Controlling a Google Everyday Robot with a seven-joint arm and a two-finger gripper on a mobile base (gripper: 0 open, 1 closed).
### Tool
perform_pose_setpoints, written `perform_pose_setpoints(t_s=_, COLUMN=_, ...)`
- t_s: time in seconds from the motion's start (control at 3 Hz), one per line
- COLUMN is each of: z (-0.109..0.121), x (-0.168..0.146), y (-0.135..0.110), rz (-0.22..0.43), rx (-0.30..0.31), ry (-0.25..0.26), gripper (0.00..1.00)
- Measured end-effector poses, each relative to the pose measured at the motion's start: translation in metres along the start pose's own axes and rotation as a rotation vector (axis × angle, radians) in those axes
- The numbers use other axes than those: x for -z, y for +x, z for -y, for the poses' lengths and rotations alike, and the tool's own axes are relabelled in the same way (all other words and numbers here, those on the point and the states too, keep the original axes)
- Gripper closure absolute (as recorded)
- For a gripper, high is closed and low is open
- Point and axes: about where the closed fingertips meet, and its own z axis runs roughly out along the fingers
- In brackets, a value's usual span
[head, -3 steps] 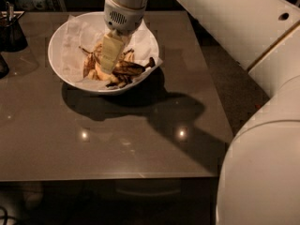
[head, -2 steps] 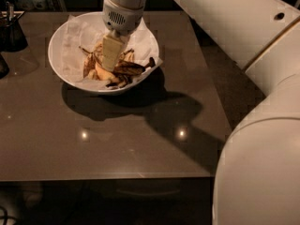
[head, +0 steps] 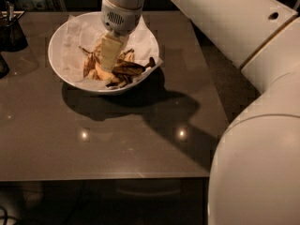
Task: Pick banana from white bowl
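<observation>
The white bowl point(head: 52, 55) sits at the back left of the dark table point(head: 117, 144), lined with crumpled white paper point(head: 77, 36). A brown, overripe banana point(head: 125, 69) lies in the bowl's right half, with more peel on the left point(head: 89, 64). My gripper point(head: 108, 62) reaches straight down into the bowl's middle and rests on or against the banana. The gripper's pale body hides the part of the banana beneath it.
A small dark cup point(head: 11, 32) stands at the table's far left edge. My white arm point(head: 234, 27) crosses from the upper right, and my body point(head: 258, 172) fills the lower right. The arm's shadow lies on the table in front of the bowl.
</observation>
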Motion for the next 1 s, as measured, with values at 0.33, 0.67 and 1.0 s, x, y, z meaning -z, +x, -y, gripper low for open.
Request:
perform_pose_setpoints(t_s=0.33, z=0.0017, x=-0.0037, y=-0.0012, rz=-0.006, rx=0.003, ry=-0.009, gripper=0.37)
perform_pose_setpoints(t_s=0.67, z=0.0035, x=-0.0084, y=-0.0017, rz=-0.011, rx=0.004, ry=-0.019, gripper=0.39)
perform_pose_setpoints(t_s=1.0, z=0.0039, x=-0.0106, y=-0.0021, rz=-0.013, rx=0.005, ry=-0.024, gripper=0.39)
